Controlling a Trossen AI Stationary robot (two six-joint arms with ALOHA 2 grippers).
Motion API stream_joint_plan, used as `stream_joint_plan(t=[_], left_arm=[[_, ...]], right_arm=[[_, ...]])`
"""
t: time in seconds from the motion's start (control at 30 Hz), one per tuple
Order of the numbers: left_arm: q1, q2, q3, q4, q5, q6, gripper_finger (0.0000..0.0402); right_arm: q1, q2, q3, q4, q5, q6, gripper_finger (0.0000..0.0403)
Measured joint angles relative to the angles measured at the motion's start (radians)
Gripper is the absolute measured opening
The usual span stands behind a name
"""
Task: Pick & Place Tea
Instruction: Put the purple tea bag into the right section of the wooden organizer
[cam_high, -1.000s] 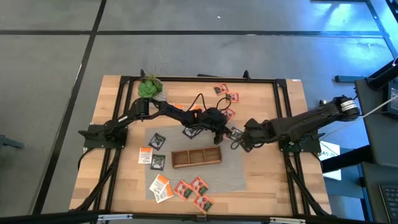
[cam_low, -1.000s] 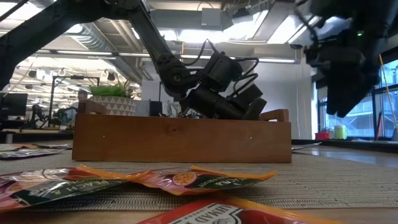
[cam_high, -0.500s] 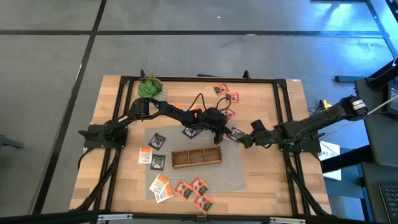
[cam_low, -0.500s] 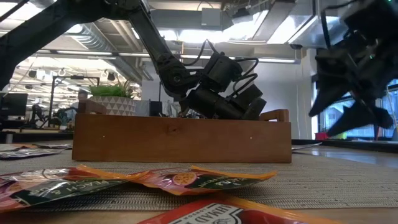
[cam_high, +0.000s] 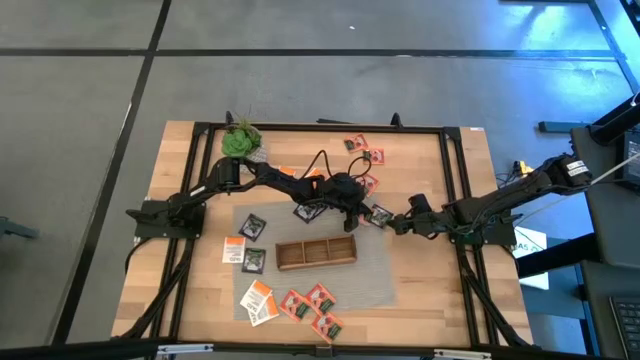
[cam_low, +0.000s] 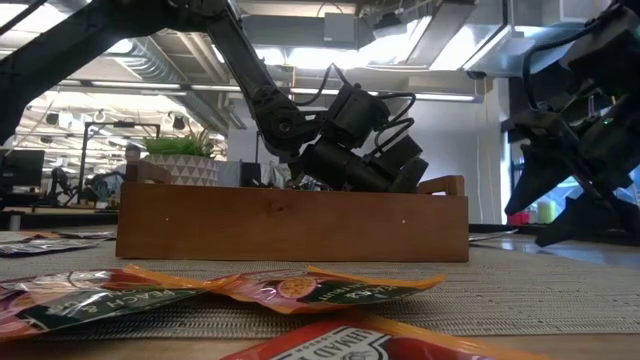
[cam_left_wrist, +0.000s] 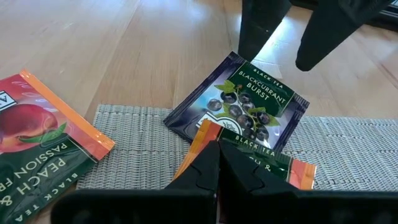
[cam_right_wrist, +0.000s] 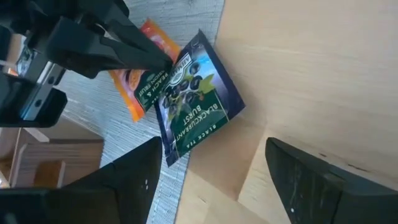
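My left gripper (cam_high: 352, 214) is shut, low over the grey mat just beyond the wooden tray (cam_high: 315, 243), on a green-and-orange tea sachet (cam_left_wrist: 264, 164). That sachet lies partly over a dark blackcurrant sachet (cam_left_wrist: 252, 99), which rests half on the mat and half on the bare wood. My right gripper (cam_high: 393, 224) hovers open on the right of the dark sachet (cam_right_wrist: 193, 99). Its two fingers (cam_left_wrist: 260, 28) stand above that sachet's far corner and touch nothing. My left gripper pinches the orange sachet by its edge (cam_left_wrist: 214, 138) between the two shut fingers (cam_right_wrist: 158, 61). The fingers come slanting down from the table's left. The sachet lies low, its other end (cam_left_wrist: 292, 171) on the dark sachet and the mat.
Red sachets (cam_high: 362, 150) lie toward the far edge. Dark ones (cam_high: 250, 226) are left of the tray, and several orange and red ones (cam_high: 300, 302) sit near the front edge. A green plant (cam_high: 240, 140) stands at the far left. The tray (cam_low: 290, 225) is close to both grippers.
My right gripper has come down toward the table, with its arm stretching out lower. My left gripper and the sachets have stayed where they were.
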Motion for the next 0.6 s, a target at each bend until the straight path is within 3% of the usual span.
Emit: stream_joint_plan(t=[0.23,0.6], left_arm=[[0.0,0.0,0.0,0.0,0.0,0.0,0.0002],[0.0,0.0,0.0,0.001,0.0,0.0,0.0003]], right_arm=[[-0.006,0.019,0.0,0.008,0.0,0.0,0.0287],[-0.01,0.158,0.004,0.146,0.035,-0.006,0.0287]])
